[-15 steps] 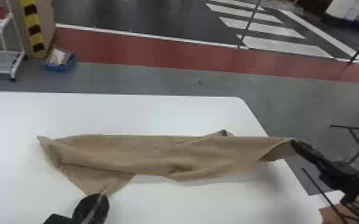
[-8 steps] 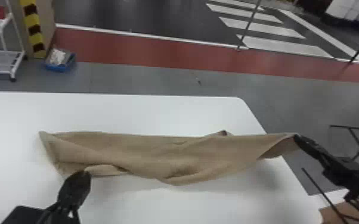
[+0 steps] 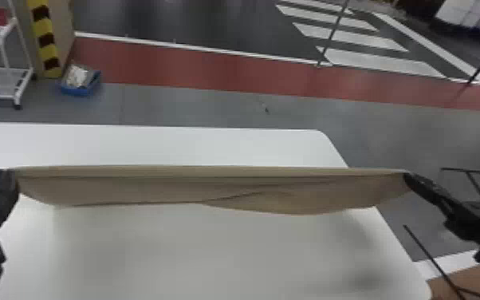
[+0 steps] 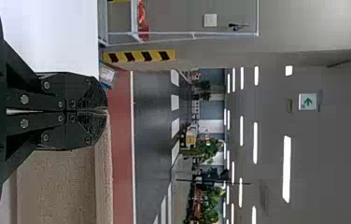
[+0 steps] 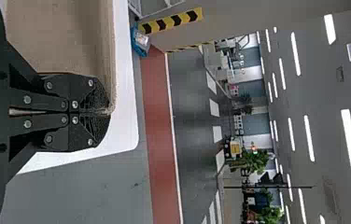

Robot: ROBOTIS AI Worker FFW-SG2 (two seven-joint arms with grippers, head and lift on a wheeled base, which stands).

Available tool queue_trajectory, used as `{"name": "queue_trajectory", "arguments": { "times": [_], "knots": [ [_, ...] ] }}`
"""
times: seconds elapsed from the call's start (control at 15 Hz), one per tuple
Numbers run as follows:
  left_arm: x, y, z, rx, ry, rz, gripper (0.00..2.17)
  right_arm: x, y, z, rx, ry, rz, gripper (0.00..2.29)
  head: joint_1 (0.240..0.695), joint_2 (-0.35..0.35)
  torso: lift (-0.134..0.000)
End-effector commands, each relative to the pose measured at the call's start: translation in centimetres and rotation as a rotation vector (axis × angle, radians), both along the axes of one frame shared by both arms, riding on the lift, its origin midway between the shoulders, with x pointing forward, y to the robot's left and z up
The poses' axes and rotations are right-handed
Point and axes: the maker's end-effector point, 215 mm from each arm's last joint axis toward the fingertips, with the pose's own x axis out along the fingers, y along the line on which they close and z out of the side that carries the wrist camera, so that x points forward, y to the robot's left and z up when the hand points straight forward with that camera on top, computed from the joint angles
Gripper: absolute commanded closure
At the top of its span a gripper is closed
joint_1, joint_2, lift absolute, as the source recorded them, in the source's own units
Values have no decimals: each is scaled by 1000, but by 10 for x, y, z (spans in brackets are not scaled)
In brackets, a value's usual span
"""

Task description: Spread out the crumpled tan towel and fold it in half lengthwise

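While the left gripper (image 3: 8, 173) and right gripper (image 3: 409, 176) pinch the tan towel's (image 3: 151, 189) ends above the white table (image 3: 171, 251), red flooring (image 3: 211, 75) crosses beyond; the left wrist view reveals ceiling lights (image 4: 286, 168).

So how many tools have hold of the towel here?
2. The left tool is shut on the left end of the towel's upper edge; the right tool is shut on its right end, beyond the table's right edge in the head view.

A blue bin (image 3: 79, 88) on the floor — just beside a white rack (image 3: 0, 95).
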Motion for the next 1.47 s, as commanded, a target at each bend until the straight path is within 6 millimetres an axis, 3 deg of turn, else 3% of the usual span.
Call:
{"name": "queue_trajectory", "arguments": {
  "times": [0.0, 0.2, 0.27, 0.4, 0.53, 0.73, 0.93, 1.07, 1.2, 1.33, 1.4],
  "knots": [
    [1, 6, 1, -4, 0, 9, 1740, 3, 9, -6, 11, 6, 13, 1744, 695, -350, -125],
    [0, 5, 5, -10, -6, 10, 1740, 3, 21, 1, 14, 6, 33, 1747, 695, -350, -125],
    [-4, 7, 12, -10, -16, 14, 1740, 2, 29, 12, 24, -8, 51, 1747, 695, -350, -125],
    [-6, 8, 37, -28, -50, -1, 1740, 1, 44, 28, 96, -6, 59, 1747, 695, -350, -125],
    [-7, 8, 60, -50, -87, -18, 1740, 2, 43, 52, 247, -42, 18, 1747, 695, -350, -125],
    [1, 22, 95, -61, -150, -9, 1740, 13, 47, 86, 257, -144, 26, 1747, 695, -350, -125],
    [1, 38, 124, -93, -203, 10, 1740, 19, 38, 117, 307, -244, 13, 1747, 647, -350, -125],
    [3, 44, 134, -102, -217, 16, 1740, 29, 30, 115, 327, -245, -3, 1747, 597, -350, -125],
    [15, 42, 138, -113, -220, 11, 1740, 47, 45, 92, 360, -203, 22, 1747, 583, -350, -125],
    [41, 47, 126, -112, -188, 21, 1740, 71, 60, 84, 335, -186, 37, 1747, 578, -344, -125],
    [55, 48, 122, -115, -179, 24, 1740, 83, 64, 90, 317, -192, 43, 1747, 579, -320, -125]
  ]
}}
